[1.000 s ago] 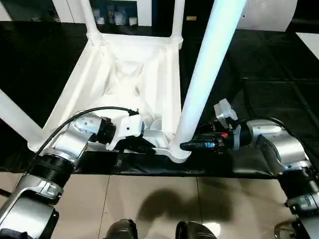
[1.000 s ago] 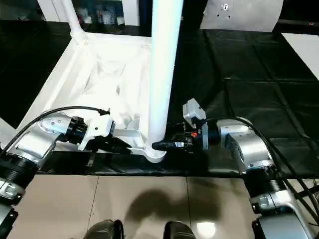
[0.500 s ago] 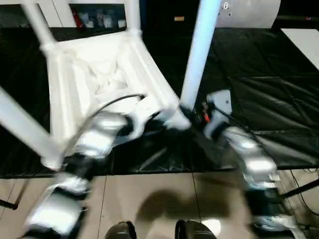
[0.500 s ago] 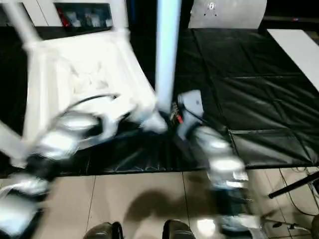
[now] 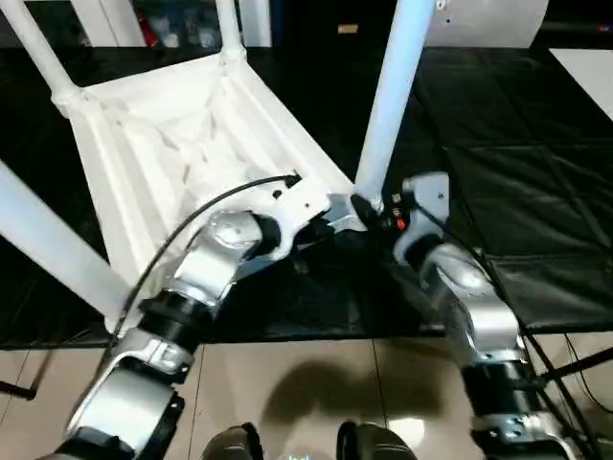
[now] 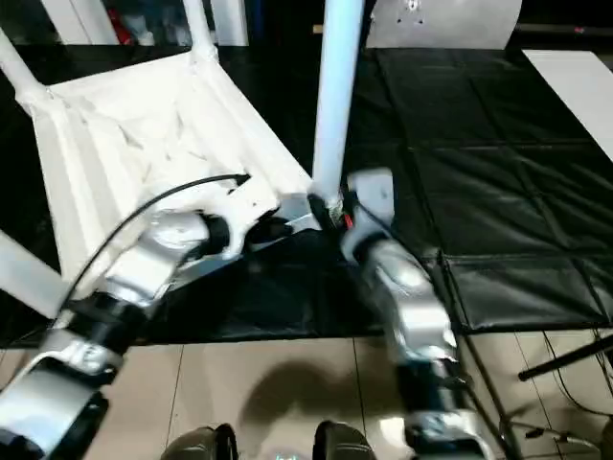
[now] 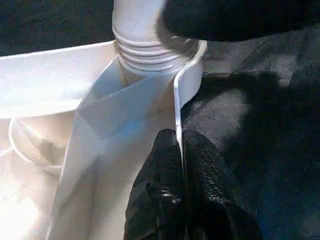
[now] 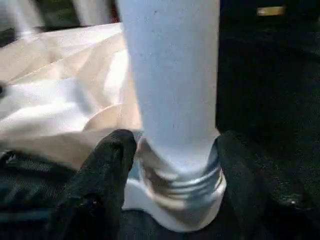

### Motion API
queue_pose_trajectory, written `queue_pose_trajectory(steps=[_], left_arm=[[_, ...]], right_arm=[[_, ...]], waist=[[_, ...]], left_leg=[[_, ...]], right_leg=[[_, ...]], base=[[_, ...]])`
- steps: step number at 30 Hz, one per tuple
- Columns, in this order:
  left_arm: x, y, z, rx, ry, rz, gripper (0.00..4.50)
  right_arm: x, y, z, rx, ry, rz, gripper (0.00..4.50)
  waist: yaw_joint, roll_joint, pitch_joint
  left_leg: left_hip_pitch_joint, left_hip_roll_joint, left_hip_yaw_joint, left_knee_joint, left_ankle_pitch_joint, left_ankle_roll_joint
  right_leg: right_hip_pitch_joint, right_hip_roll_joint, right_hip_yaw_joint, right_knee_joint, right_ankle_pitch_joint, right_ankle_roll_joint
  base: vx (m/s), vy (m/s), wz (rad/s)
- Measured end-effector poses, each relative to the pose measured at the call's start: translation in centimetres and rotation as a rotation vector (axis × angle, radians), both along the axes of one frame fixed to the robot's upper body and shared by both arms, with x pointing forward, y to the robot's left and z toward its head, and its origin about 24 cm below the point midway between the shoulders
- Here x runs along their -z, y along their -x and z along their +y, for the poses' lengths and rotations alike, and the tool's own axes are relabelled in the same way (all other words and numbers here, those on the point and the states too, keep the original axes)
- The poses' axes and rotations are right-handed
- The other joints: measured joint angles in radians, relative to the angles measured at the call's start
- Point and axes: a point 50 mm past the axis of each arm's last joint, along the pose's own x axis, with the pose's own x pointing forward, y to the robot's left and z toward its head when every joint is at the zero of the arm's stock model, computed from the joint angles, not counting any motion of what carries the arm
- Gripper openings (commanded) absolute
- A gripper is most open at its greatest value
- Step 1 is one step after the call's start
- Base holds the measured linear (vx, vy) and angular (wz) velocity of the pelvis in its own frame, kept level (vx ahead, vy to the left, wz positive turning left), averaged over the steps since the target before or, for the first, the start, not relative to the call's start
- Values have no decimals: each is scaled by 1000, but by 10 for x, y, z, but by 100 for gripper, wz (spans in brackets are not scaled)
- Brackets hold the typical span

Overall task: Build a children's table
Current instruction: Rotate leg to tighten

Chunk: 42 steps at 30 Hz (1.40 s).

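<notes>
The white children's table lies upside down on the black mat, its ribbed underside (image 5: 182, 134) facing up and its legs standing up from the corner sockets. My left gripper (image 7: 181, 145) is shut on the thin rim of the table top, just beside the nearest right corner socket (image 5: 356, 213). My right gripper (image 8: 175, 150) is shut on the threaded foot of the leg (image 5: 388, 105) in that socket, one black finger (image 8: 102, 165) on each side. Other legs rise at the near left (image 5: 38, 240) and at the far corners (image 5: 228, 24).
The black padded mat (image 5: 498, 153) runs to the right of the table. Its front edge meets beige floor tiles (image 5: 287, 383) just before my feet. White furniture and a shelf stand at the back.
The table has swung round and its gripped corner now sits farther from me. Both arms have stretched out with it and keep their holds. The view has also shifted.
</notes>
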Motion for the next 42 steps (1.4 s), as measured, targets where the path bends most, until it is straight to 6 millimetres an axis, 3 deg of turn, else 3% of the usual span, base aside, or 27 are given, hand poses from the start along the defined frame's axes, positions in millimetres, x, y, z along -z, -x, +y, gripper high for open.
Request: queue_pose_trajectory(steps=[5, 9, 15, 16, 20, 21, 32, 42], left_arm=[[1, 7, 21, 105, -17, -4, 0], [2, 16, 38, 217, -32, 33, 0], [-1, 25, 51, 380, -77, 84, 0], [-1, 26, 52, 396, -84, 88, 0], [-3, 29, 53, 456, -96, 98, 0], [-3, 29, 53, 466, -100, 103, 0], [-2, 32, 54, 526, -116, 125, 0], [-1, 32, 53, 537, -117, 134, 0]], right_arm=[[-8, 5, -22, -214, 44, -24, 356], [-18, 10, -35, -406, 87, -34, 356], [-30, 15, -36, -701, 144, -7, 356], [-30, 15, -37, -720, 152, -2, 330], [-23, 17, -34, -807, 155, 42, 322], [-23, 17, -32, -834, 160, 51, 303], [-23, 15, -27, -926, 155, 82, 212], [-22, 20, -29, -940, 159, 93, 194]], waist=[[1, 0, 0], [7, 0, 0], [33, -1, 1], [37, -1, 1], [49, -1, 1], [50, -1, 1], [53, -2, 1], [60, -2, 1]], left_leg=[[-2, 2, 0, 2, 1, 1], [-4, 2, 0, 4, 0, 1], [-7, 4, 0, 10, 0, 3], [-8, 4, 0, 12, -1, 4], [-19, 4, 0, 21, -2, 6], [-20, 4, 0, 23, -3, 7], [-20, 5, 0, 29, -3, 8], [-20, 5, 0, 29, -3, 8]], right_leg=[[-1, 0, -2, 1, 0, 0], [-2, 0, -3, 2, 0, 0], [-2, 0, -4, 4, 0, 0], [-3, 0, -5, 5, 0, 0], [-12, -1, -5, 10, 0, -1], [-12, -1, -5, 11, 0, -1], [-12, -2, -5, 18, 1, -1], [-12, -2, -5, 17, 0, -1]], base=[[0, 0, 0], [0, 0, 0], [0, 0, 0], [0, 0, 0], [0, 0, 0], [0, 0, 0], [0, 0, 0], [0, 0, 0]])
